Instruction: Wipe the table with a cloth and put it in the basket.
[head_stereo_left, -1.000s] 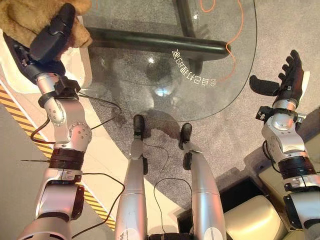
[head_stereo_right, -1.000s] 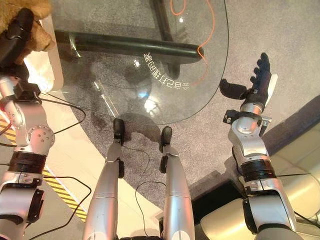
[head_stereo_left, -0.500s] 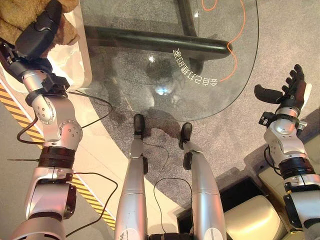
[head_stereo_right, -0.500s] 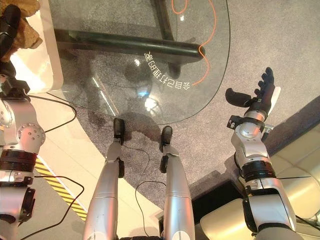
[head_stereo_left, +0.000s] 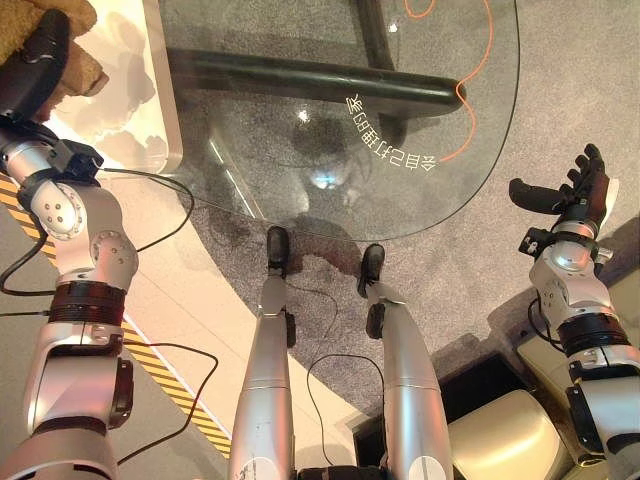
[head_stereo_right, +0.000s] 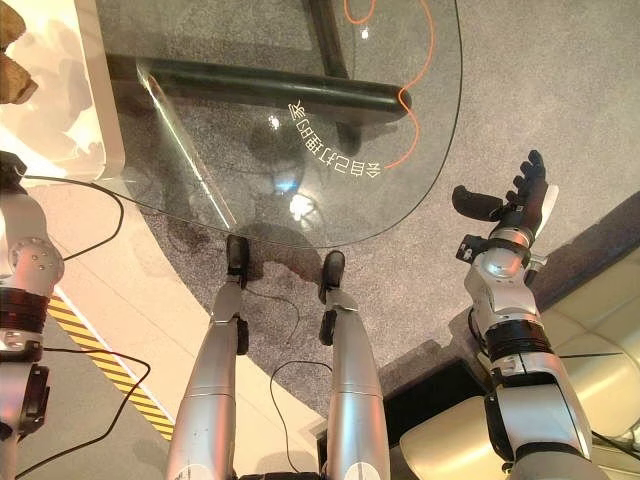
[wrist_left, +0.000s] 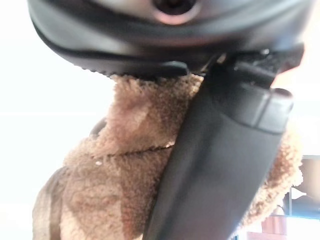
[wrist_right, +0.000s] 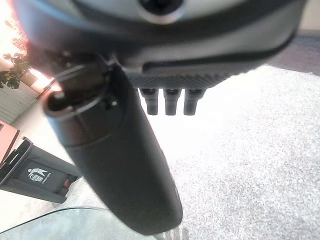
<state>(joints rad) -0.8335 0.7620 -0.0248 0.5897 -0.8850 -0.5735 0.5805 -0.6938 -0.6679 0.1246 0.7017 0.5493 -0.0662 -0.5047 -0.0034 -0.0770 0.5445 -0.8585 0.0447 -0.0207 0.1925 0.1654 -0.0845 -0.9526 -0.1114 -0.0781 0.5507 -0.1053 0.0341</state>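
My left hand (head_stereo_left: 35, 62) gripped the brown cloth (wrist_left: 115, 190) off the glass table's (head_stereo_left: 480, 150) left edge, presumably carrying it toward the basket; my right hand (head_stereo_left: 575, 190) hung open beyond its right edge, idle.

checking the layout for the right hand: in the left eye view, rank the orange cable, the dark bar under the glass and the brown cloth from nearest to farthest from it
1. Orange cable: on the glass table's right end, nearest the right hand.
2. Dark bar: under the glass, running across mid-table.
3. Brown cloth: far left corner, held in the left hand.
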